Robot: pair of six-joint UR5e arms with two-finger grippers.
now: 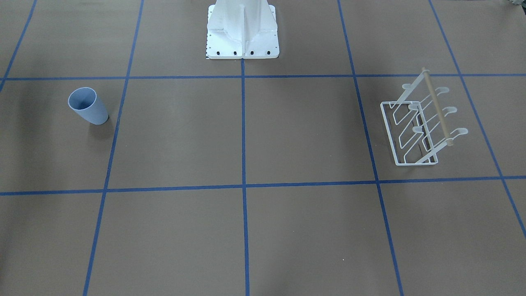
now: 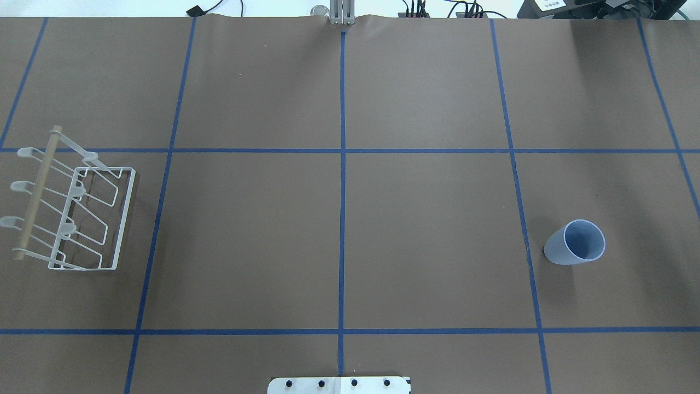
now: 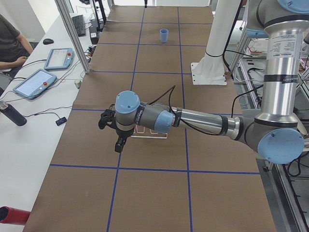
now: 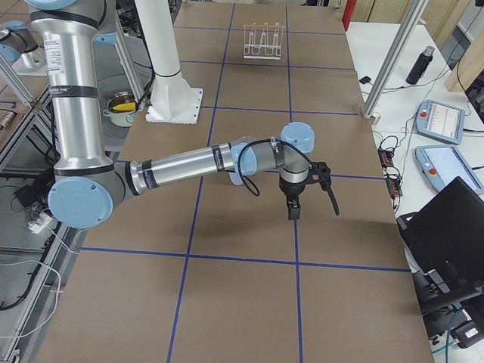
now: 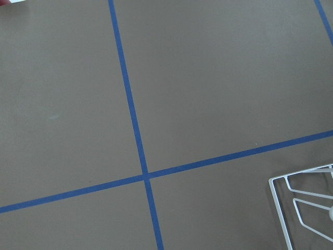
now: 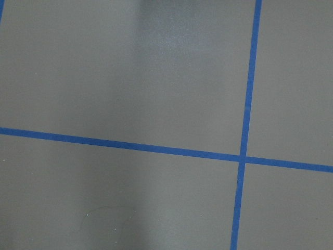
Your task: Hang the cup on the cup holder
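Note:
The pale blue cup (image 1: 87, 106) stands upright and alone on the brown table, on my right side; it also shows in the overhead view (image 2: 574, 242) and far off in the exterior left view (image 3: 164, 35). The white wire cup holder (image 1: 438, 109) with its wooden rod stands on my left side (image 2: 38, 191), with no cup on it. Its base corner shows in the left wrist view (image 5: 270, 180). My left gripper (image 3: 112, 131) hangs over the table beside the rack. My right gripper (image 4: 310, 195) hangs over the table's right part. Both show only in side views, and they are open.
The white robot base (image 1: 242, 28) sits at the table's middle edge. Blue tape lines grid the table. Tablets (image 3: 35, 82) and a dark bottle (image 3: 12, 114) lie on a side bench; a laptop (image 4: 450, 227) stands past the other end.

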